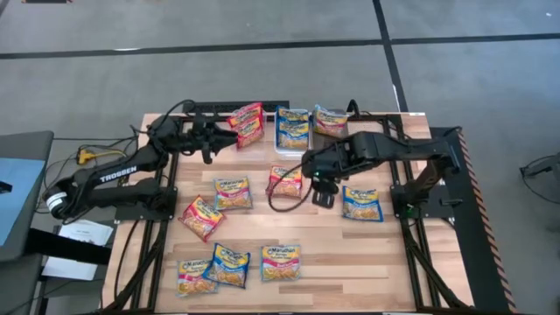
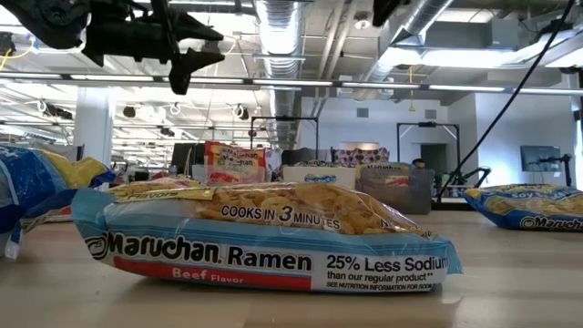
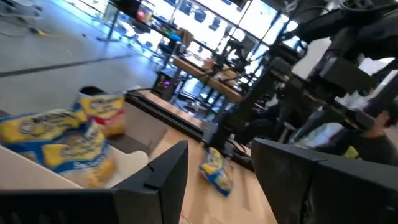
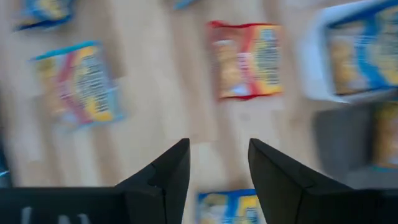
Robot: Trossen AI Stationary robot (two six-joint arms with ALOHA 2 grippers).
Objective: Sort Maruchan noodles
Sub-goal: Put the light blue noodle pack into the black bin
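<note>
Several Maruchan noodle packets lie flat on the wooden table: a red one (image 1: pixel 285 181), blue ones (image 1: pixel 233 192) (image 1: pixel 361 203), a pink one (image 1: pixel 201 217) and three near the front edge (image 1: pixel 229 265). More packets sit in three bins at the far edge: red (image 1: pixel 247 122), blue (image 1: pixel 293 129) and one more (image 1: pixel 331 120). My left gripper (image 1: pixel 217 137) hovers open in the air beside the red bin, holding nothing (image 3: pixel 217 180). My right gripper (image 1: pixel 319 191) is open above bare table, pointing down, between the red packet (image 4: pixel 245 59) and a blue one (image 4: pixel 227 208).
The white bin (image 4: pixel 354 53) and the dark bin (image 4: pixel 360 143) stand at the far edge, close to my right arm. In the low view a beef-flavour packet (image 2: pixel 264 237) fills the foreground. Bare wood shows at the table's middle and right front.
</note>
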